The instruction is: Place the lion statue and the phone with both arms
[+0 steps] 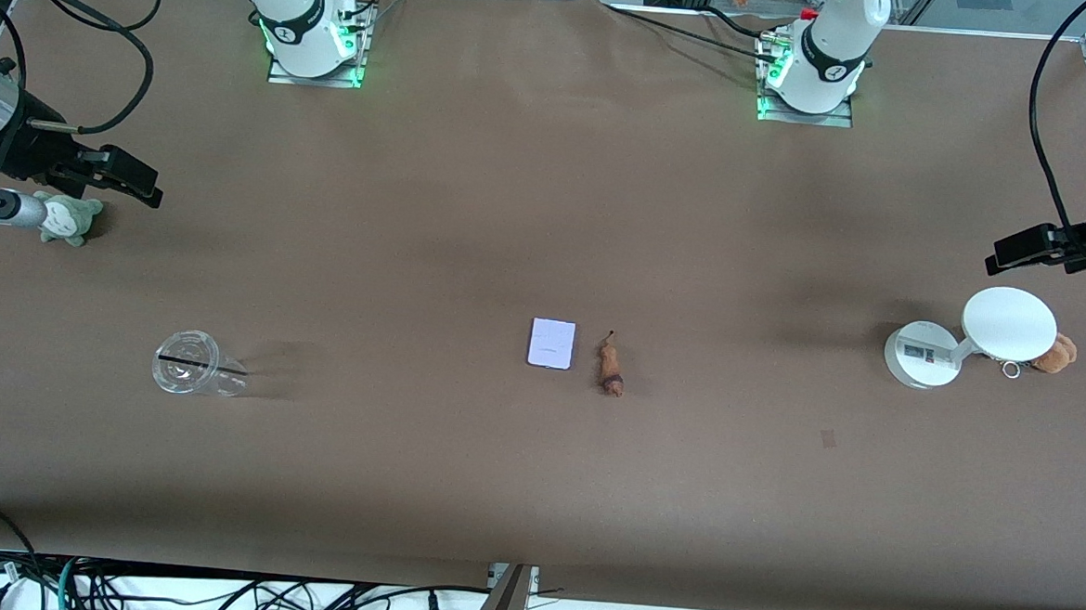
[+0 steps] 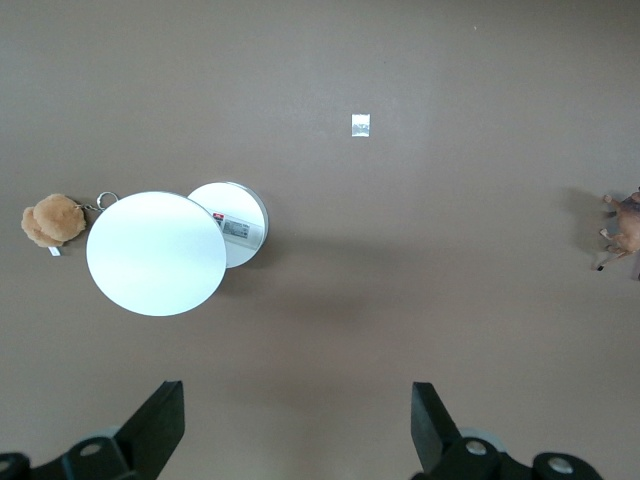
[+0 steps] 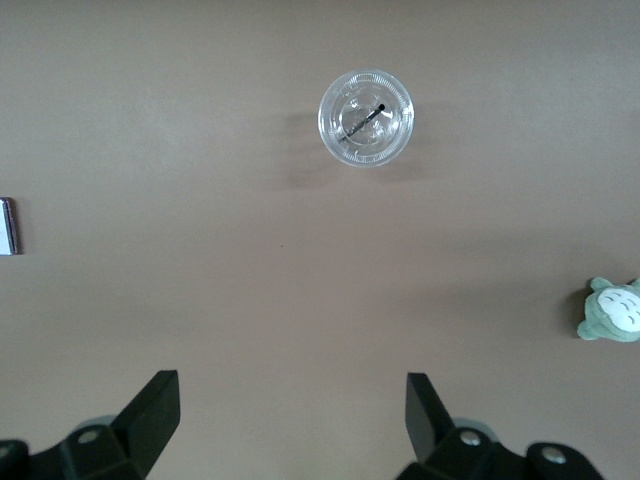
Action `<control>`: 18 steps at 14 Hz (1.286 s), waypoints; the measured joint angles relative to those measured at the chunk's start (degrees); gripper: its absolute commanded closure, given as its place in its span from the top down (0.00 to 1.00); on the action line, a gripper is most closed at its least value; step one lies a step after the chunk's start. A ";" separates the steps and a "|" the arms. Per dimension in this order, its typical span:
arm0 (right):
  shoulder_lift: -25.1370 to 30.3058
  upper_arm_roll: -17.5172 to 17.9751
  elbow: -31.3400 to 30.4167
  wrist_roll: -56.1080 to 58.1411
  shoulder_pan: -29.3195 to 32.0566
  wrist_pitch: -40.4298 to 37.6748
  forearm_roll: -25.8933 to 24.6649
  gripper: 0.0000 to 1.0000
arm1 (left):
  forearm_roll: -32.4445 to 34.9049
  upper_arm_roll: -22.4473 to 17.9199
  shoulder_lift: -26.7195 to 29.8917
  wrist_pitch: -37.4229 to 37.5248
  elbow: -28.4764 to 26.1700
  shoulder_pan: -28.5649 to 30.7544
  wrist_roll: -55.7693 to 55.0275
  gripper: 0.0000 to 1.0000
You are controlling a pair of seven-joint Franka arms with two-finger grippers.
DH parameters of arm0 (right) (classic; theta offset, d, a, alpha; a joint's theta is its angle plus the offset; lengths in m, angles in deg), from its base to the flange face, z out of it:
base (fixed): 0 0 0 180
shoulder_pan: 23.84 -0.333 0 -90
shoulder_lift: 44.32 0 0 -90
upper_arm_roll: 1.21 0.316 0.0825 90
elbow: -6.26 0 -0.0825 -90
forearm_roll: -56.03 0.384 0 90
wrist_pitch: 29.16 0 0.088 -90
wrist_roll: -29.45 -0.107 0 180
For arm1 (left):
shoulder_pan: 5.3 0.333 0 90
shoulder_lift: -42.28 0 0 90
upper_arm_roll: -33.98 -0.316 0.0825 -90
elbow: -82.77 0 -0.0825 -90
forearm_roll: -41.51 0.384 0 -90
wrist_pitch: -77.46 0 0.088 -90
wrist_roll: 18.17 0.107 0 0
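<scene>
A: Start with the front view. Where do the task's things lie?

B: The phone (image 1: pixel 552 344) lies flat near the middle of the brown table (image 1: pixel 533 490), and the lion statue (image 1: pixel 610 365) lies just beside it, toward the left arm's end, not touching it. Neither is held.

A: And the arms?

B: The left gripper (image 1: pixel 1029 248) hangs over the table's edge at the left arm's end, above the white round gadget (image 1: pixel 969 338) and the tan plush toy (image 1: pixel 1055 354). The right gripper (image 1: pixel 127 176) hangs at the other end, beside the grey-green plush creature (image 1: pixel 69 218). A clear plastic cup (image 1: pixel 191 374) lies nearer to the front camera than that creature.

A: Left wrist view?

B: The left gripper (image 2: pixel 297 425) has its fingers (image 2: pixel 160 422) spread wide with nothing between them. Below are the gadget (image 2: pixel 156 253), the tan toy (image 2: pixel 53 219) close to it, and the lion statue (image 2: pixel 624 227) at the frame's edge.

A: Right wrist view?

B: The right gripper (image 3: pixel 291 420) also has its fingers (image 3: pixel 152 416) wide apart and empty. The cup (image 3: pixel 366 117), the grey-green creature (image 3: pixel 612 310) and a sliver of the phone (image 3: pixel 8 226) show on the table.
</scene>
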 measured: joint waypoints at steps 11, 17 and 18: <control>0.00 0.00 0.00 0.00 0.01 0.00 0.02 1.00 | 0.00 0.36 -0.17 0.00 0.00 -0.07 0.05 1.00; -0.01 0.00 0.00 0.00 0.01 0.00 0.02 1.00 | -0.19 0.53 -0.98 -0.04 0.00 -0.40 0.05 1.00; -0.01 0.00 0.00 0.00 0.01 0.00 0.02 1.00 | -0.30 0.64 -1.19 -0.12 0.00 -0.65 -0.01 1.00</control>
